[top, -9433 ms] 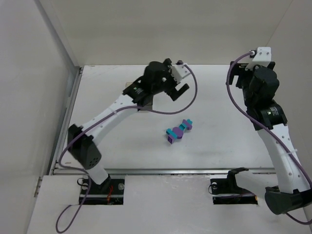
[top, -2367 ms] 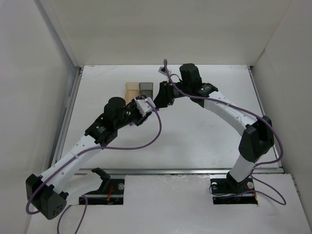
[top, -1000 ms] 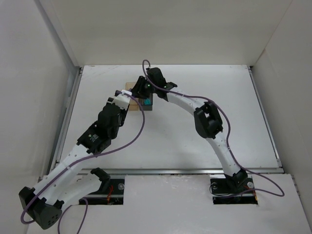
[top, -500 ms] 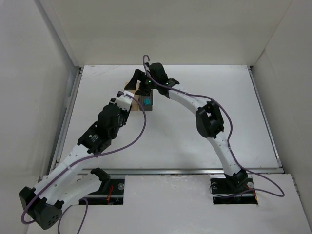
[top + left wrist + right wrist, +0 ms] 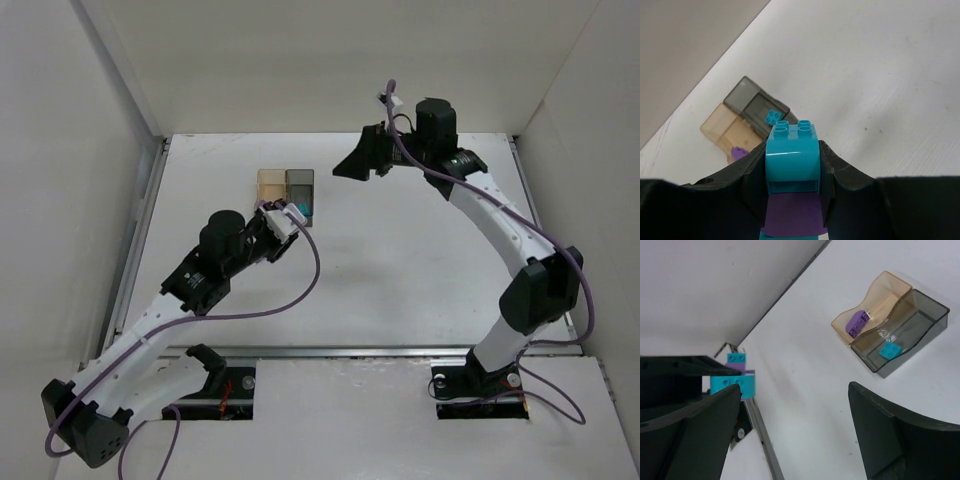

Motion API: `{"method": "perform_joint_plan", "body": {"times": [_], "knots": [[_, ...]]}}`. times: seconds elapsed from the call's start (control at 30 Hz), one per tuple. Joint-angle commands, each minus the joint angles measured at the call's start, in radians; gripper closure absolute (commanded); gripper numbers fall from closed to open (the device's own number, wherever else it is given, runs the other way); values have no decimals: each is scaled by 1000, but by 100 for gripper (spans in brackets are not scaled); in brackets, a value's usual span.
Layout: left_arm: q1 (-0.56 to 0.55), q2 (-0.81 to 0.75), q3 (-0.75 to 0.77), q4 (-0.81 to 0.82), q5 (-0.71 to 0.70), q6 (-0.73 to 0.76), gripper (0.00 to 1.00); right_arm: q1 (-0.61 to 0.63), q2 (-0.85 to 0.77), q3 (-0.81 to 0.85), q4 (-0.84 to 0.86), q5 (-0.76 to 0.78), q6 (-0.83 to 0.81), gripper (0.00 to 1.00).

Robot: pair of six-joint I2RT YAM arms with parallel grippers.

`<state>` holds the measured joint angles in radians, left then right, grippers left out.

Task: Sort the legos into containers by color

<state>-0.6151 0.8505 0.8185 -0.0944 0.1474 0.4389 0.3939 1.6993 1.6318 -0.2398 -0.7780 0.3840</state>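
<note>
The right end effector (image 5: 352, 168) has pulled back from the boxes to the upper right of the overhead frame, its fingers spread wide and empty. A teal brick (image 5: 890, 351) now lies in the grey box (image 5: 921, 319), beside the amber box (image 5: 881, 289) holding a purple brick (image 5: 858, 323). The left end effector (image 5: 284, 222), just below the boxes, is clamped on a stack of bricks (image 5: 792, 167), teal over purple. So one drop looks done, but that stack probably needs splitting before sorting.
</note>
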Motion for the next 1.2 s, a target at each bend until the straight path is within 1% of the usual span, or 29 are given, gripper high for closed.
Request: {"method": "perform_joint_plan", "body": {"times": [0.0,0.1,0.17,0.3,0.37,0.43,0.47,0.57,0.87,0.93,0.97,1.1,1.17], "knots": [[2,39,74,79,202,69,100,94,-50,-29,-113,-60,-185,7],[-11,64,102,88,268,80,100,103,-59,-50,-118,-58,-149,7],[-21,73,111,116,268,89,100,103,-69,-76,-76,-58,-75,7],[-31,102,142,116,268,89,100,112,-69,-113,-49,-58,-17,7],[-40,102,142,116,268,89,100,141,-69,-113,-49,-58,-17,7],[-40,111,151,116,268,89,100,151,-69,-113,-30,-84,-5,7],[-40,111,151,116,268,99,100,151,-60,-124,-10,-121,7,7],[-40,120,151,107,259,100,100,163,-50,-115,0,-139,19,7],[-40,111,142,97,221,100,100,163,-69,-115,25,-187,30,7],[-40,111,133,97,212,100,100,163,-82,-106,25,-187,39,5],[-40,111,133,97,212,100,100,163,-82,-105,34,-187,39,1],[-40,111,123,97,202,100,100,163,-93,-105,43,-187,76,1],[-40,111,123,97,202,100,100,154,-93,-96,43,-211,76,1]]}}
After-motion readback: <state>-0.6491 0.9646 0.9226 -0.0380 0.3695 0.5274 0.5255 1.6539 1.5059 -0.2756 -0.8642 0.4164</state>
